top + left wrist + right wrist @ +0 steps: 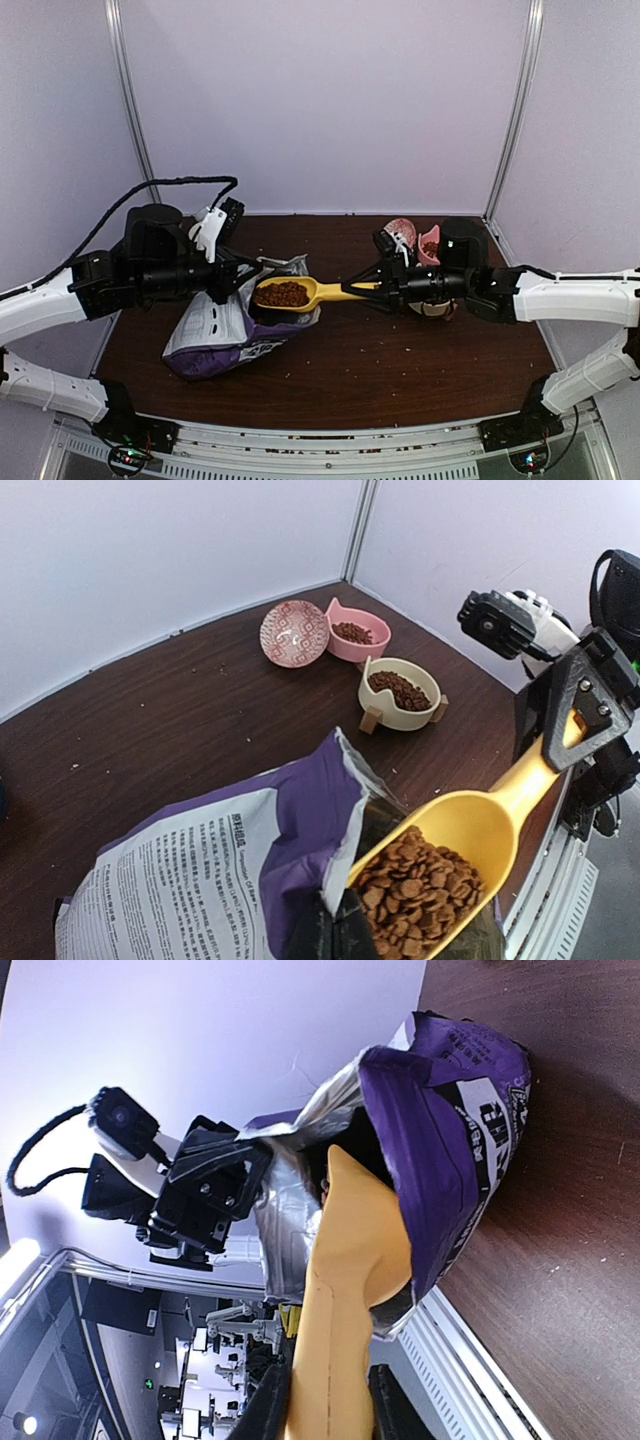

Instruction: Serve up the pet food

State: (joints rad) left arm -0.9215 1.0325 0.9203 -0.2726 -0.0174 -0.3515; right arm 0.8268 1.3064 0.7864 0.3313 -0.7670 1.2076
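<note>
The pet food (420, 885) fills the bowl of a yellow scoop (470, 830), which hovers at the open mouth of the purple bag (200, 870). My left gripper (345, 925) is shut on the bag's top edge and holds the mouth open. From the right, my right gripper (325, 1405) is shut on the scoop's handle (350, 1260). From above, the loaded scoop (310, 293) lies level between both arms, with kibble (283, 294) heaped in it just over the bag (225, 330).
Three bowls stand at the back right: a patterned pink one (294, 633), a pink cat-shaped one (358, 635) holding kibble, and a cream one (400, 692) holding kibble. Stray crumbs dot the brown table (400, 370). The right arm (560, 295) reaches over the bowls.
</note>
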